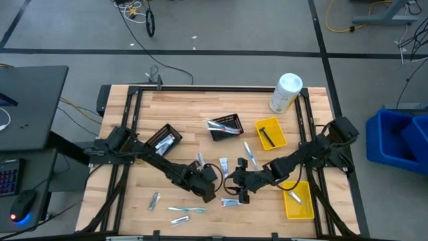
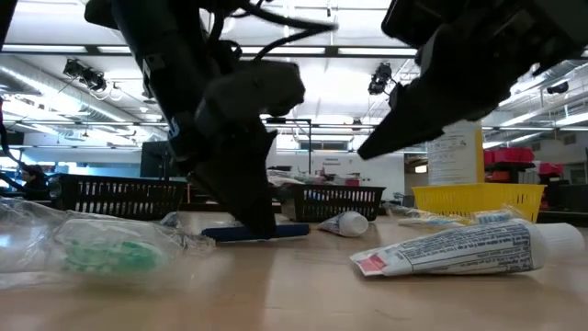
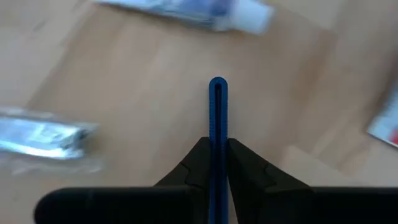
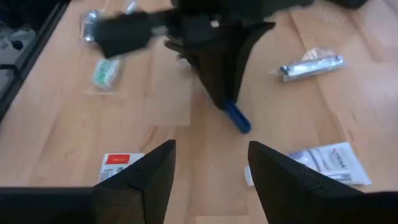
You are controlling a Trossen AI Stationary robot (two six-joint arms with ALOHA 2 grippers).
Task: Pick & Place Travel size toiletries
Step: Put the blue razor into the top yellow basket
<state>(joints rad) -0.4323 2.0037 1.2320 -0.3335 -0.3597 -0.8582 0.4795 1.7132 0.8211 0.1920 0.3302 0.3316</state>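
Note:
My left gripper [image 1: 208, 192] [image 3: 217, 162] stands low over the table's near middle, shut on a slim blue toothbrush [image 3: 217, 106] [image 2: 262, 233]. My right gripper [image 1: 239, 189] [image 4: 208, 180] hovers just to its right, open and holding nothing, its fingers facing the left gripper [image 4: 217, 68]. A white toothpaste tube with a red end [image 2: 450, 250] [image 1: 231, 202] lies flat beside them. More tubes [image 1: 223, 165], toothbrushes [image 1: 186, 209] and a silvery packet [image 1: 154, 199] lie scattered on the wood. My left gripper pinches the blue toothbrush's handle [image 3: 217, 134] between its two fingers, which come from above, pointing down [image 2: 253, 207]. The handle's free end [image 3: 217, 84] sticks out past the fingertips. The toothbrush lies level at the table top; whether it is lifted clear does not show.
Two black mesh baskets [image 1: 164, 139] [image 1: 225, 126] sit toward the far side, one yellow tray [image 1: 270, 132] at right centre and another [image 1: 297, 199] at the near right. A big white canister [image 1: 286, 92] lies at the far right corner. A bagged green item [image 2: 101, 250] lies nearby.

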